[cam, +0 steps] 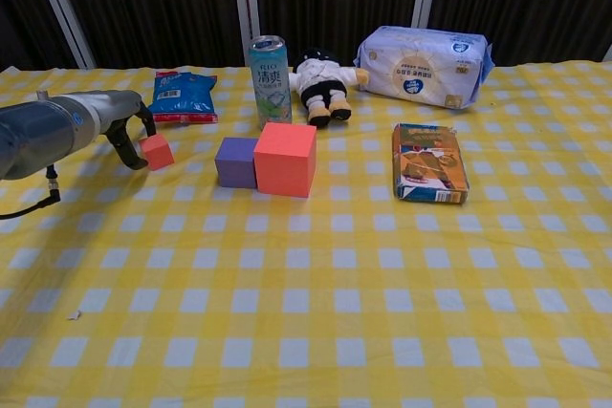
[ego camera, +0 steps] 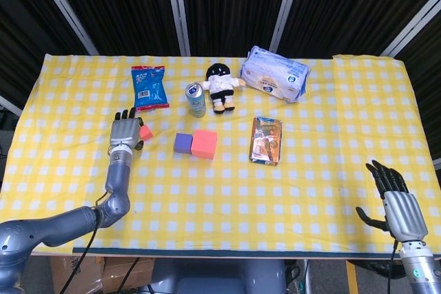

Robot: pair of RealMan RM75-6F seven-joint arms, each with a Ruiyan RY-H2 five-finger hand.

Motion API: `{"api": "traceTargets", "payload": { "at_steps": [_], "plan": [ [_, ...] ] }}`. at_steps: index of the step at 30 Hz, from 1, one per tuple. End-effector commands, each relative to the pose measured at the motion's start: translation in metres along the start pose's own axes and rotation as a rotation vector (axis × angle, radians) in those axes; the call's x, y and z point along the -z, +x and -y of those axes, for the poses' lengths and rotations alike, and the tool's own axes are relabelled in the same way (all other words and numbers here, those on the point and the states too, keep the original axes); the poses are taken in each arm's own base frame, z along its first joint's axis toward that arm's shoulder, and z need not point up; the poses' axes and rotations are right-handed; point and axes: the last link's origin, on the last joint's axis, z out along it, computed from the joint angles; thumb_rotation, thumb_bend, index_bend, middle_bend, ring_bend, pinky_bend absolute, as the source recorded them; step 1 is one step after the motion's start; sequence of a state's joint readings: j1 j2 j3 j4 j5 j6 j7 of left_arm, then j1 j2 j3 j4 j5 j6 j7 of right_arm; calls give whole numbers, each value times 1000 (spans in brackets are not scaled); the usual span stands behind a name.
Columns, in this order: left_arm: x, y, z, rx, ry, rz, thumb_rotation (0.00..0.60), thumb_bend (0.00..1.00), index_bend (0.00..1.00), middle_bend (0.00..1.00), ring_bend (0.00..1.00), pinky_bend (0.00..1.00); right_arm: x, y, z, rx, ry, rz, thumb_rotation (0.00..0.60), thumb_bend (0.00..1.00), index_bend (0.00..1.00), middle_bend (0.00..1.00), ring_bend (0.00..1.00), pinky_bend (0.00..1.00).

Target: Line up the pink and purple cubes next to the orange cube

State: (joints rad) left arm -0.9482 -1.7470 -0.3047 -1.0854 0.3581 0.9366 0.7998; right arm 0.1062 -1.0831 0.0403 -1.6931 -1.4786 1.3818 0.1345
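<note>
The orange cube (ego camera: 204, 144) (cam: 285, 159), the largest, stands mid-table on the yellow checked cloth. A smaller purple cube (ego camera: 183, 143) (cam: 235, 161) sits touching its left side. Further left, my left hand (ego camera: 126, 129) (cam: 124, 136) pinches the small pink cube (ego camera: 145, 132) (cam: 156, 151), which is tilted and low over the cloth, a short gap away from the purple cube. Near the front right edge my right hand (ego camera: 396, 201) is open with its fingers spread and nothing in it; the chest view does not show it.
Along the back stand a blue snack bag (ego camera: 149, 87), a drink can (ego camera: 196, 99), a small doll (ego camera: 220, 86) and a tissue pack (ego camera: 275, 82). A flat printed box (ego camera: 266, 140) lies right of the orange cube.
</note>
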Motion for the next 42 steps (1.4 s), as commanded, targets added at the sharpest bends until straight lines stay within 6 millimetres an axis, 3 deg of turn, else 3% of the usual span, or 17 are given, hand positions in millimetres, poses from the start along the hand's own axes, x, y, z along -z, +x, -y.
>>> {"api": "traceTargets", "payload": {
  "at_steps": [1,10,25,30,42],
  "plan": [
    [0,1,-1,6,-6,-3,600,412,329,0,0,0,0,0,0,-1,0,1,600,344,0,0,0,0],
    [2,-2,-5,22,-32,-1,600,525,351,0,0,0,0,0,0,-2,1,0,600,343,0,0,0,0],
    [12,13,-6,50,-124,-45,600,525,364,0,0,0,0,0,1,-2,3,-2,600,345,0,0,0,0],
    [23,6,-8,23,-238,-30,600,525,364,0,0,0,0,0,1,-3,3,-2,600,345,0,0,0,0],
    [25,0,-3,-68,-338,-37,600,524,364,0,0,0,0,1,1,-17,3,-7,600,345,0,0,0,0]
  ]
}}
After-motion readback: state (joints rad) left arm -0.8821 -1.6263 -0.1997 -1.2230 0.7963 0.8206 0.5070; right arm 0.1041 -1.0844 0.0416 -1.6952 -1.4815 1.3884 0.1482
